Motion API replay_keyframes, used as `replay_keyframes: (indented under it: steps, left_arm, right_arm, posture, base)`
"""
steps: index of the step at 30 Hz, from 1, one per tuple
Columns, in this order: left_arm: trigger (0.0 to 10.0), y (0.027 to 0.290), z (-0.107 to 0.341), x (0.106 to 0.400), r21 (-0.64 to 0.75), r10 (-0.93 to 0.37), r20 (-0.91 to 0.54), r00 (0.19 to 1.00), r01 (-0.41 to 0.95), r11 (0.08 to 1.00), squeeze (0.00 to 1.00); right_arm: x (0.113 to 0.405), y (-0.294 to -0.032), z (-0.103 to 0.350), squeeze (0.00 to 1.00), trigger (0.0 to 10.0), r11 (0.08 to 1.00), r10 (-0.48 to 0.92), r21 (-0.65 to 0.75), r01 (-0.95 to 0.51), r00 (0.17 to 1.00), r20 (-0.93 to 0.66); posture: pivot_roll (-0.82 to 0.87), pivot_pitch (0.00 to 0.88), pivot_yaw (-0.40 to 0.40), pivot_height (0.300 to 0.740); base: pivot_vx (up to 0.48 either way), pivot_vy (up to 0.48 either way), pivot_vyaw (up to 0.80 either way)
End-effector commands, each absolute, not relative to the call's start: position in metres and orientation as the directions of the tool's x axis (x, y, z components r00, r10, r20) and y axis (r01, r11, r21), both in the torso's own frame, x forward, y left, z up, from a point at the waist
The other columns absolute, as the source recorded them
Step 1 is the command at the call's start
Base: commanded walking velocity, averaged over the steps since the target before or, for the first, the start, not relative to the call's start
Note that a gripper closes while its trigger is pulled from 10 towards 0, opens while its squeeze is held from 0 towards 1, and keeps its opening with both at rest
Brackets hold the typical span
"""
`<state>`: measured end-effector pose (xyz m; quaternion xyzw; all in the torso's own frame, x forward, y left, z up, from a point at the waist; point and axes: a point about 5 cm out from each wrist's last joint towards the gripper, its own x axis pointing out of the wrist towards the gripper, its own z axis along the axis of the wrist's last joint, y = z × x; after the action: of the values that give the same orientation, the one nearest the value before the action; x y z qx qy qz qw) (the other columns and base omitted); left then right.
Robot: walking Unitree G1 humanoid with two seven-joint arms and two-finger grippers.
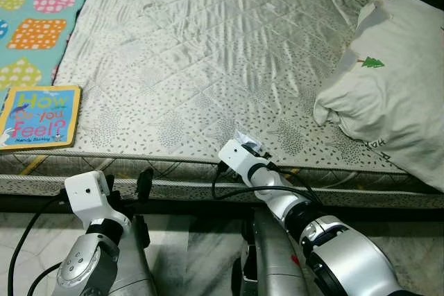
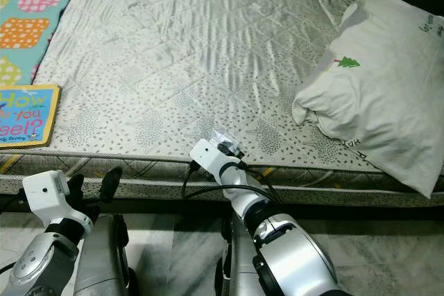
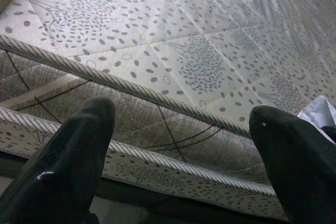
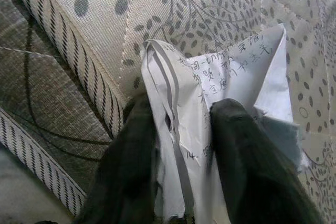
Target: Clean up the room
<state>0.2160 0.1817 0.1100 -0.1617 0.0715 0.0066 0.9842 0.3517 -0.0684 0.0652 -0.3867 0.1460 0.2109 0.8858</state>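
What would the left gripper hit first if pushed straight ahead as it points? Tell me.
Probably the mattress: the open left gripper faces its side edge and piped top seam, nothing between. Depth is unclear.

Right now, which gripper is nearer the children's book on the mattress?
Left. The left gripper hovers open below the mattress edge, just right of the book. The right gripper, shut on crumpled paper, sits farther right.

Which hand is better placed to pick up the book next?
Left. The left hand is open and empty, nearer the book at the mattress edge; the right hand is shut on crumpled paper.
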Motion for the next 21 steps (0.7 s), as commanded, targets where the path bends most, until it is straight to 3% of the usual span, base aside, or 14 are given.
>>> replay_keyframes:
  steps: [1, 7, 10, 13, 15, 21]
  left_arm:
    - [10.0, 0.182, 0.107, 0.214, -0.316, -0.005, -0.159, 0.987, -0.046, 0.948, 0.00]
    - [10.0, 0.182, 0.107, 0.218, -0.313, -0.010, -0.156, 0.988, -0.040, 0.949, 0.00]
    - [10.0, 0.183, 0.109, 0.225, -0.303, -0.014, -0.137, 0.990, -0.029, 0.953, 0.00]
    - [10.0, 0.183, 0.109, 0.225, -0.303, -0.014, -0.137, 0.990, -0.029, 0.953, 0.00]
    - [10.0, 0.187, 0.110, 0.236, -0.291, -0.012, -0.114, 0.993, -0.022, 0.956, 0.00]
    - [10.0, 0.189, 0.111, 0.247, -0.283, -0.018, -0.094, 0.995, -0.009, 0.959, 0.00]
  right_arm:
    - [0.348, -0.085, 0.054, 0.00, 0.0, 0.609, 0.204, -0.626, -0.488, 0.858, -0.470]
    - [0.349, -0.087, 0.055, 0.00, 0.0, 0.617, 0.201, -0.624, -0.479, 0.863, -0.464]
    - [0.355, -0.082, 0.066, 0.00, 0.0, 0.719, 0.230, -0.528, -0.452, 0.872, -0.433]
    - [0.355, -0.082, 0.066, 0.00, 0.0, 0.719, 0.230, -0.528, -0.452, 0.872, -0.433]
    - [0.366, -0.080, 0.089, 0.00, 0.0, 0.869, 0.312, -0.278, -0.409, 0.890, -0.334]
    - [0.367, -0.099, 0.096, 0.00, 0.0, 0.931, 0.327, -0.084, -0.357, 0.912, -0.249]
  posture:
    - [0.02, 0.246, -0.126, 0.550]
    - [0.02, 0.232, -0.122, 0.550]
    - [0.02, 0.201, -0.116, 0.550]
    - [0.02, 0.201, -0.116, 0.550]
    - [0.01, 0.156, -0.101, 0.550]
    - [-0.02, 0.105, -0.069, 0.550]
  base:
    - [0.000, 0.000, 0.00]
    - [0.000, 0.000, 0.00]
    - [0.000, 0.000, 0.00]
    - [0.000, 0.000, 0.00]
    - [0.000, 0.000, 0.00]
    - [0.000, 0.000, 0.00]
